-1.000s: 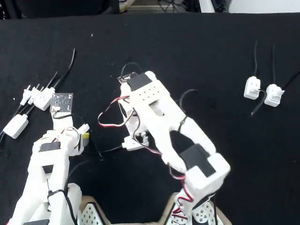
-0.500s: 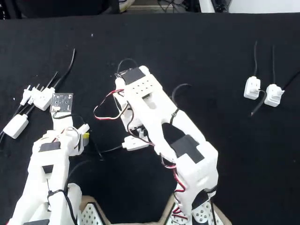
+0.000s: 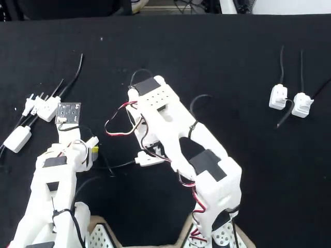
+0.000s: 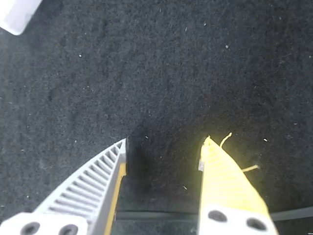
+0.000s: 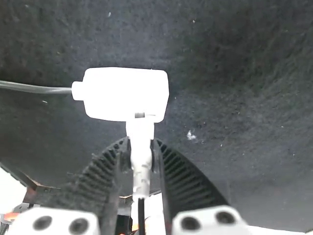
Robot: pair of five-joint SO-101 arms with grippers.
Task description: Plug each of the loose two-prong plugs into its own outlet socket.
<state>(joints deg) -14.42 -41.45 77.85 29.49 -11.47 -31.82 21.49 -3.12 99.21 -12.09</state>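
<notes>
My right gripper (image 5: 141, 149) is shut on the stem of a white two-prong plug (image 5: 140, 128), which meets a white outlet socket (image 5: 124, 93) whose black cable runs off one side. From above, that socket (image 3: 147, 159) lies on the black cloth at the centre, under the right arm's wrist (image 3: 155, 101). My left gripper (image 4: 166, 142) stands open over bare cloth, with nothing between its grey and yellow fingers; from above it (image 3: 83, 147) sits at the lower left. Loose white plugs (image 3: 39, 106) with black cords lie at the far left.
A white block (image 3: 17, 138) lies at the left edge, its corner (image 4: 17, 14) also in the left wrist view. Two white plug-and-socket pieces (image 3: 278, 96) (image 3: 302, 105) with thin cables sit at the far right. Black cloth (image 3: 222, 57) covers the table.
The right arm has swung its elbow leftward while its gripper stayed over the centre socket. The socket stays in place. The left arm has not moved.
</notes>
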